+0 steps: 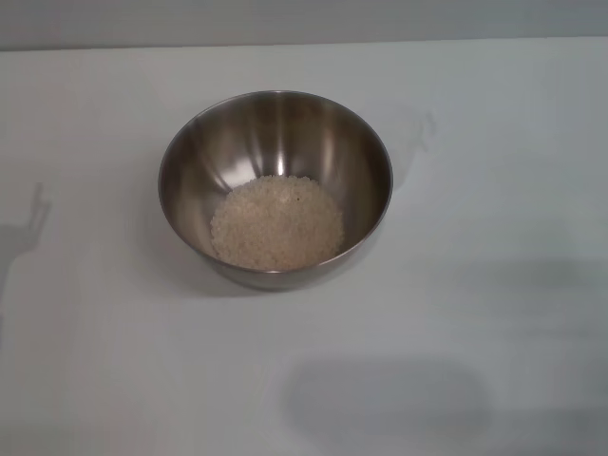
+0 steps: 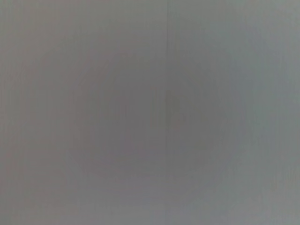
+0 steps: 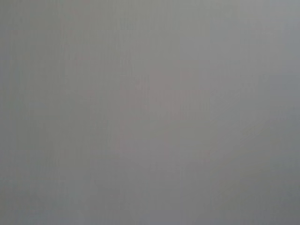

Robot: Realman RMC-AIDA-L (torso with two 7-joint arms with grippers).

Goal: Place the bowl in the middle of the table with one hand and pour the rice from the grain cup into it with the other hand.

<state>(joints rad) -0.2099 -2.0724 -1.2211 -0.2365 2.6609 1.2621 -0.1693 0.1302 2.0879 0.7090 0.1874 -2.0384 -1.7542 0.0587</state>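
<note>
Bowl (image 1: 275,128) sits mid-frame on the white desk (image 1: 513,142), rice (image 1: 276,223) heaped inside. Neither hand shows, so their grip can't be told; both wrist views show blank grey.

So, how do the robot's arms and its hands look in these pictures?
That cannot be told: no arm and no hand shows in any view. The head view holds only the bowl with the rice on the table, plus faint shadows. Both wrist views show only a plain grey surface.

non-task items: grey wall strip (image 1: 304,21) | position: behind table edge
</note>
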